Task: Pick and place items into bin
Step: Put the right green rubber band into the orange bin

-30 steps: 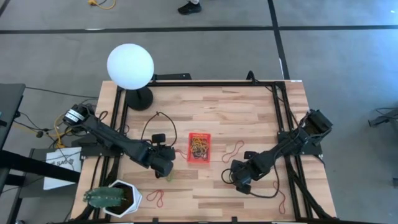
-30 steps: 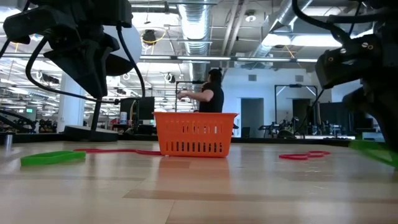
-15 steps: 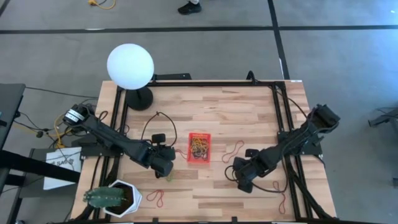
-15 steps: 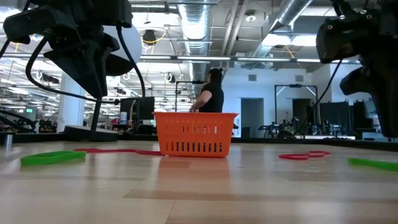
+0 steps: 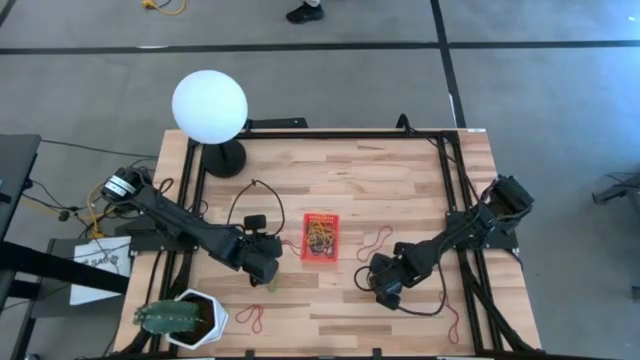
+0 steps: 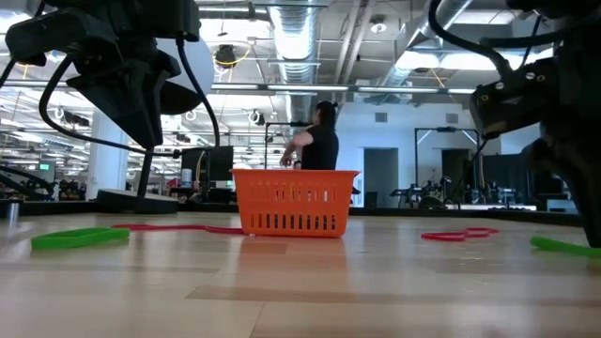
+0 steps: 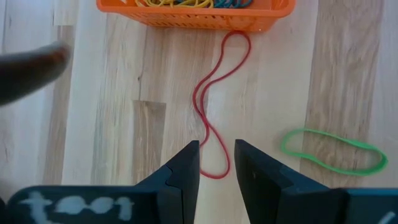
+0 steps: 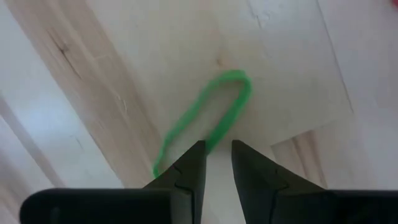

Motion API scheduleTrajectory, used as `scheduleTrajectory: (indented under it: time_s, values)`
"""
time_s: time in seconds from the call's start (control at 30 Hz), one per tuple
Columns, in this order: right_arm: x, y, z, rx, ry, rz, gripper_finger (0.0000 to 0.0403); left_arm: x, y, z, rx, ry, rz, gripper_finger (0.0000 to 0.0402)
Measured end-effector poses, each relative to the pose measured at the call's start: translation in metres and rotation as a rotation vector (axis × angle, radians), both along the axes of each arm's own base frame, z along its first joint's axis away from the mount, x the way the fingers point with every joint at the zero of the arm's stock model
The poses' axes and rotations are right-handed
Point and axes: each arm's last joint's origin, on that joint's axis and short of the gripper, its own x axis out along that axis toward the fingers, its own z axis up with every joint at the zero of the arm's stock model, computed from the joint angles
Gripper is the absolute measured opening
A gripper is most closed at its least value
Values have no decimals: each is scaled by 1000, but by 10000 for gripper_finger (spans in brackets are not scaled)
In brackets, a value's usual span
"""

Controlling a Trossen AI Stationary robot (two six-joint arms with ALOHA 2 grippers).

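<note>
Here a green band (image 8: 208, 118) lies just beyond the right fingers (image 8: 186, 168), slightly apart

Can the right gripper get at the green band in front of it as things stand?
Probably yes. The right gripper hangs just above the green band with its jaws slightly apart, and only bare wooden table lies around the band, nothing across it.

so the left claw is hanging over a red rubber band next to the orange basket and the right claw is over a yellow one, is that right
Not quite. The band under the right claw is green, not yellow, as the right wrist view shows. The rest holds: the left claw hangs over a red rubber band that runs up to the orange basket.
</note>
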Motion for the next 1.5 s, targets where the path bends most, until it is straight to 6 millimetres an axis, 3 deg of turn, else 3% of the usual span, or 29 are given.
scheduleTrajectory:
  time_s: [0.37,0.73,1.5]
  values:
    - [-1,-8,26,54,-83,-26,72,0,0,0,-1,0,2,91]
    - [2,-6,10,39,-40,-25,72,0,0,0,0,-1,2,91]
    - [5,-3,13,99,-53,-61,72,0,0,0,-1,0,2,91]
